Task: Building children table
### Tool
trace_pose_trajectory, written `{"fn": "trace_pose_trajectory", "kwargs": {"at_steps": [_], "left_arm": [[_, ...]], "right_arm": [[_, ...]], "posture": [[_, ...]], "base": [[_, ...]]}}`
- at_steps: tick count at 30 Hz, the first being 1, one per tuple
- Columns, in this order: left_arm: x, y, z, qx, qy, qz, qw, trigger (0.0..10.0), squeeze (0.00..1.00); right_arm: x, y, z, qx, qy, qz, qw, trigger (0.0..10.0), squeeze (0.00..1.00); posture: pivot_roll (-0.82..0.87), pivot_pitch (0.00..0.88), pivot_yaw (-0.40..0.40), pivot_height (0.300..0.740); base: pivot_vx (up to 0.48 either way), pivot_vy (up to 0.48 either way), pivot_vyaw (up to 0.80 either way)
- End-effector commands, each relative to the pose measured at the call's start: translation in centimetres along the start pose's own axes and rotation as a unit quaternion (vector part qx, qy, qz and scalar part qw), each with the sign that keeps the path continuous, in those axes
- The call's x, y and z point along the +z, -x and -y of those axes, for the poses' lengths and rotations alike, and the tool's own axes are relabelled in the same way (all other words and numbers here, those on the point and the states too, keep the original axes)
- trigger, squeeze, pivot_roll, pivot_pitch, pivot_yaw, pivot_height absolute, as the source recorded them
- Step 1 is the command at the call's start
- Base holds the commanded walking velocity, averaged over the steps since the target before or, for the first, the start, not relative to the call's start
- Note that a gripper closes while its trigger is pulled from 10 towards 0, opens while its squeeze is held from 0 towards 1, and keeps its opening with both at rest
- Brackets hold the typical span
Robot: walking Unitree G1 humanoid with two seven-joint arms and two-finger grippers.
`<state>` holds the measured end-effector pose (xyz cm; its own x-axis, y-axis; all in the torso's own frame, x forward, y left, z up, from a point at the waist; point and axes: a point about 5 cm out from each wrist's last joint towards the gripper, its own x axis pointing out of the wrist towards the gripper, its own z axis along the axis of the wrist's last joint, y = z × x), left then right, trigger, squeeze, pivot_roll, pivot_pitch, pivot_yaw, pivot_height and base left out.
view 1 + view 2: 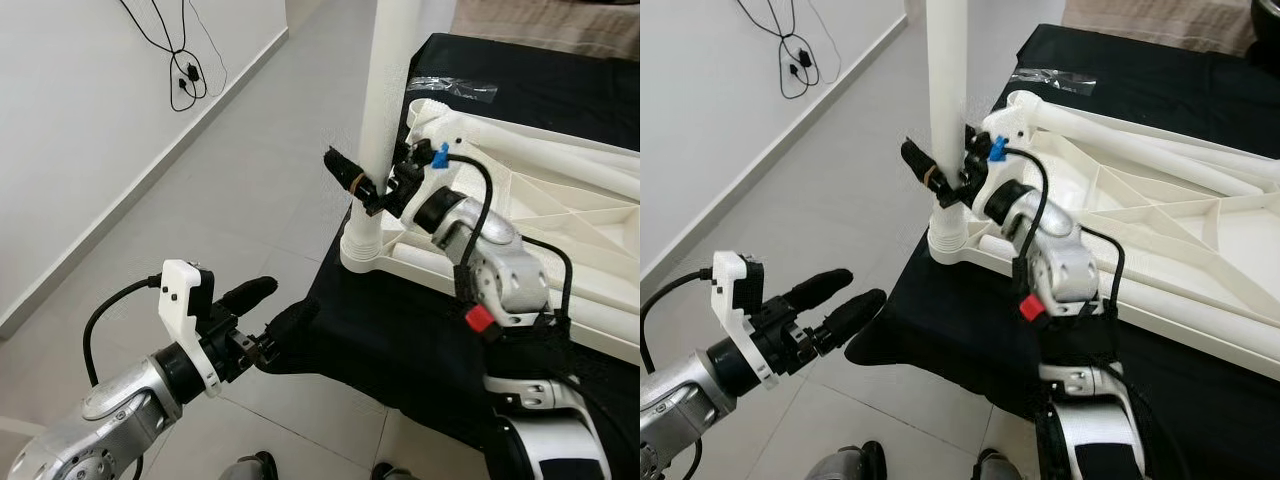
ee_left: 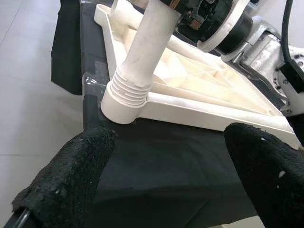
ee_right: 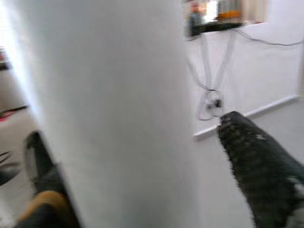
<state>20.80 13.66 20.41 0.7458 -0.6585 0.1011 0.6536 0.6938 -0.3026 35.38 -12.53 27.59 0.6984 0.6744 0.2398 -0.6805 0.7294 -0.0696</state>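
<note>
Right hand point(image 1: 362, 185) open around upright white plastic table leg point(image 1: 383, 110) at corner socket of white ribbed tabletop point(image 1: 560, 200); left hand point(image 1: 845, 300), fingers apart, hovers above floor point(image 1: 240, 170) beside black cloth's edge point(image 1: 300, 330).

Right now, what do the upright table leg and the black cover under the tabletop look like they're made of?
The table leg looks like moulded plastic: off-white, matte, smooth, with ridged rings at its base where it meets the tabletop, itself ribbed like cast plastic. The black cover looks like soft fabric, since it drapes and folds over the edge. The right gripper has its jaws around the leg.

One tabletop point(image 1: 560, 215), four table legs point(image 1: 385, 110).
</note>
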Motion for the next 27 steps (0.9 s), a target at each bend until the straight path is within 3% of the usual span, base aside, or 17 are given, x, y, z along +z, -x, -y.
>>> {"fn": "trace_pose_trajectory", "kwargs": {"at_steps": [1,5,12,15,18,19,20,22,23,24,27], "left_arm": [[-0.4,0.3,0.4,0.002,-0.004,0.001,1.000,10.0,0.00],[-0.5,0.4,0.4,0.009,-0.021,0.004,1.000,10.0,0.00],[-0.3,0.6,0.7,0.014,-0.044,0.013,0.999,10.0,0.00],[-0.4,0.8,0.5,0.030,-0.069,0.006,0.997,10.0,0.00],[-0.5,0.9,0.5,0.034,-0.074,0.008,0.997,10.0,0.00],[-0.4,0.9,0.4,0.037,-0.085,0.007,0.996,10.0,0.00],[-0.2,1.0,0.3,0.040,-0.096,0.009,0.995,10.0,0.00],[0.0,1.0,0.1,0.045,-0.111,0.011,0.993,10.0,0.00],[0.0,1.0,0.1,0.045,-0.111,0.011,0.993,10.0,0.00],[0.0,1.0,0.1,0.046,-0.115,0.012,0.992,10.0,0.00],[0.0,1.0,0.0,0.047,-0.114,0.014,0.992,10.0,0.00]], "right_arm": [[0.4,-0.4,-0.1,0.066,-0.001,0.004,0.998,0.0,0.00],[0.1,-0.5,-0.3,0.104,0.001,-0.007,0.995,0.0,0.00],[-1.1,-0.2,-0.4,0.116,0.001,-0.031,0.993,0.0,0.00],[-3.2,0.4,-0.8,0.039,0.002,-0.060,0.997,0.0,0.00],[-3.8,0.5,-0.8,0.022,0.002,-0.067,0.997,0.0,0.00],[-4.8,1.0,-1.0,-0.020,-0.006,-0.081,0.997,0.0,0.00],[-6.7,2.4,-0.9,-0.117,0.005,-0.118,0.986,0.0,0.00],[-9.1,4.8,-0.9,-0.243,0.029,-0.165,0.955,0.0,0.00],[-9.1,4.8,-0.9,-0.243,0.029,-0.165,0.955,0.0,0.00],[-9.6,5.5,-1.0,-0.268,0.036,-0.174,0.947,0.0,0.00],[-10.1,5.9,-1.3,-0.272,0.033,-0.178,0.945,0.0,0.00]], "posture": [[0.06,0.210,0.005,0.740],[0.06,0.211,0.004,0.740],[0.07,0.218,0.004,0.740],[0.06,0.221,0.003,0.740],[0.06,0.221,0.003,0.740],[0.07,0.223,0.005,0.740],[0.07,0.222,0.012,0.740],[0.06,0.221,0.013,0.740],[0.06,0.221,0.013,0.740],[0.06,0.221,0.013,0.740],[0.06,0.219,0.011,0.740]], "base": [[0.000,0.000,0.00],[0.000,0.000,0.00],[0.000,0.000,0.00],[0.000,0.000,0.00],[0.000,0.000,0.00],[0.000,0.000,0.00],[0.000,0.000,0.00],[0.000,0.000,0.00],[0.000,0.000,0.00],[0.000,0.000,0.00],[0.000,0.000,0.00]]}}
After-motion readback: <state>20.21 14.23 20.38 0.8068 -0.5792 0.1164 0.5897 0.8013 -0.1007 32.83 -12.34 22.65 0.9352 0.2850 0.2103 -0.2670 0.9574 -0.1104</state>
